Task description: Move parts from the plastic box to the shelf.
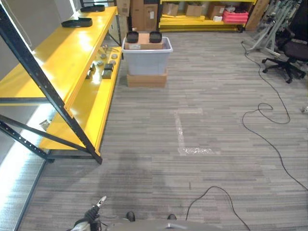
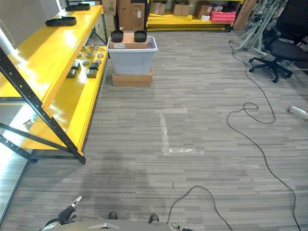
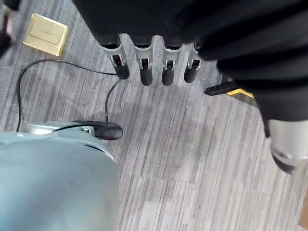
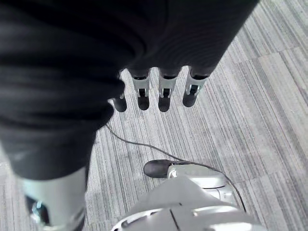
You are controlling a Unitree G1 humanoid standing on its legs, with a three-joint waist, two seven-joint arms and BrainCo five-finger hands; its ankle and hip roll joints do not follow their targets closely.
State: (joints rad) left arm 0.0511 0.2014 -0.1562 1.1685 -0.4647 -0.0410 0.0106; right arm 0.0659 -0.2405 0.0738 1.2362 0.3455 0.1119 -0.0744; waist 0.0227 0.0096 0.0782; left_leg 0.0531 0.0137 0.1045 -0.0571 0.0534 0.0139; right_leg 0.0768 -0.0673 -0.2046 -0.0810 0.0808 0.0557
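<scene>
My left hand [image 3: 159,29] hangs over the grey carpet [image 3: 192,159], its fingers [image 3: 146,72] straight and relaxed, holding nothing. My right hand [image 4: 159,53] hangs the same way over the same carpet, fingers [image 4: 164,96] loose and empty. From my head, the left hand shows at the lower left edge, well apart from everything I work with.

Ahead and to my left stands a long yellow shelf [image 1: 72,62] with black frame posts. On its lower level, near the far end, lie several small parts [image 1: 103,67], some dark blocks and some round pieces, close together. On the upper level lie two black trays [image 1: 77,22], one beyond the other.

Just beside the far end of the shelf stands the box [image 1: 147,57], pale grey plastic, resting on a flat cardboard carton [image 1: 147,79]. Across its top lies a brown carton with two dark parts [image 1: 132,36] side by side at its far edge. I cannot tell what else the box holds.

On the carpet between me and the box is a pale tape mark [image 1: 185,134]. A black office chair [image 1: 288,53] stands far to my right. Another yellow shelf [image 1: 207,21] with cartons and a pink bin [image 1: 236,16] lines the far wall.
</scene>
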